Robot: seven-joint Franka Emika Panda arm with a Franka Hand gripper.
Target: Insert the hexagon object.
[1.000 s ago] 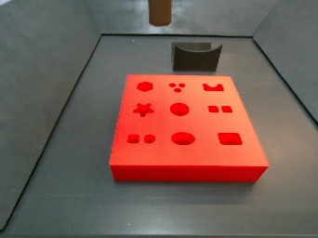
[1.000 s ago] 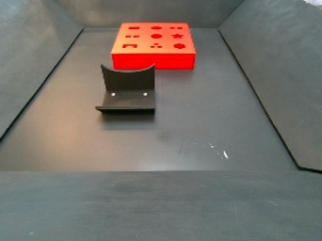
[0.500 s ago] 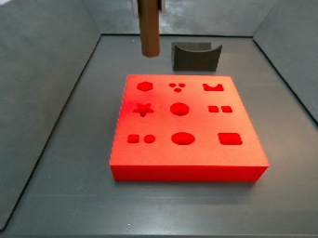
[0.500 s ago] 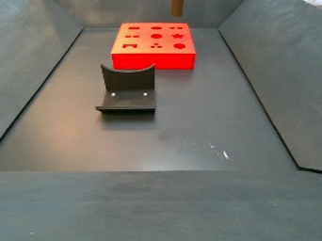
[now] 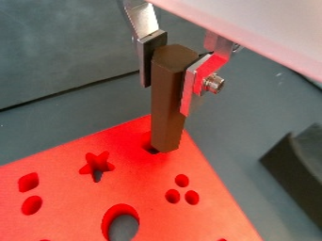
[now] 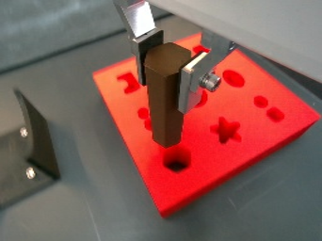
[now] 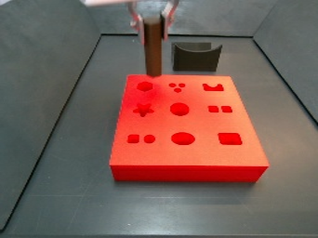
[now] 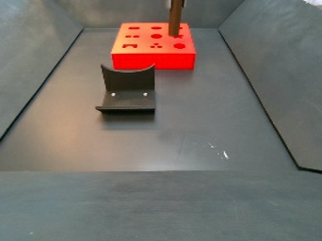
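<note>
My gripper (image 5: pixel 174 66) is shut on the hexagon object (image 5: pixel 168 104), a tall brown peg held upright by its top between the two fingers (image 6: pixel 197 77). The peg hangs over the far left corner of the red block (image 7: pixel 199 130), its lower end just above the block's top next to the hexagon hole (image 6: pixel 178 163). In a side view the peg (image 7: pixel 152 48) stands above that hole (image 7: pixel 145 86) with the gripper (image 7: pixel 152 17) at the picture's top. The peg (image 8: pixel 176 17) also shows over the block (image 8: pixel 154 56). I cannot tell whether the tip touches the block.
The dark fixture (image 7: pixel 196 56) stands on the floor behind the red block, and shows in front of it in a side view (image 8: pixel 126 89). Grey walls slope up round the dark floor (image 8: pixel 189 141). The block has several other shaped holes, such as a star (image 7: pixel 143 109).
The gripper has come down with the peg from above the bin's back wall to just over the block's hexagon corner. The block and fixture have not moved.
</note>
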